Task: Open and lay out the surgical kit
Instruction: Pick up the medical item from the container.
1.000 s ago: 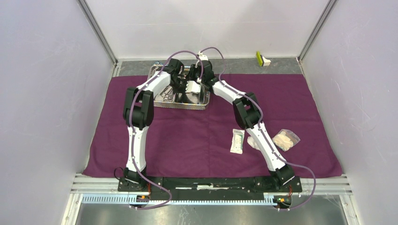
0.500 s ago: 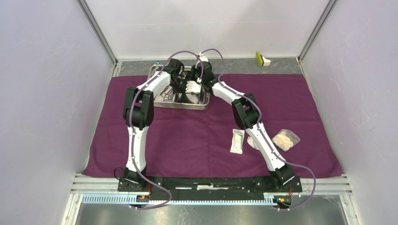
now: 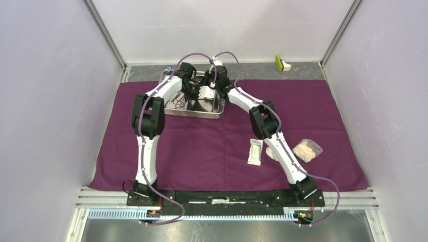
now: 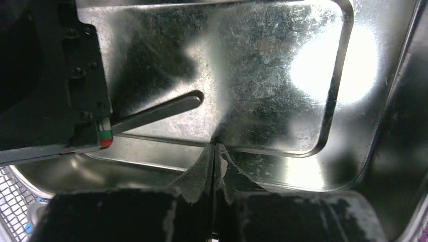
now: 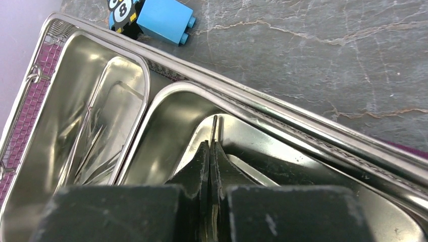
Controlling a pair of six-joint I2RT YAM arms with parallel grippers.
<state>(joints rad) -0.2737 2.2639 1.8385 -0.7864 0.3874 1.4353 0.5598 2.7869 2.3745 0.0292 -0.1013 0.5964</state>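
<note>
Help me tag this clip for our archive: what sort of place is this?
Probably a robot test cell staged for surgical prep, not a real theatre: plain pale panel walls, a large purple cloth wrap spread flat, and a shiny two-compartment steel tray at its far edge.

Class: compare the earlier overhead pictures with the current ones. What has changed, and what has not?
The right gripper closed on the tweezers inside the tray, shifting slightly. The left gripper stayed shut; the white packet, gauze wads and purple cloth stayed put.
</note>
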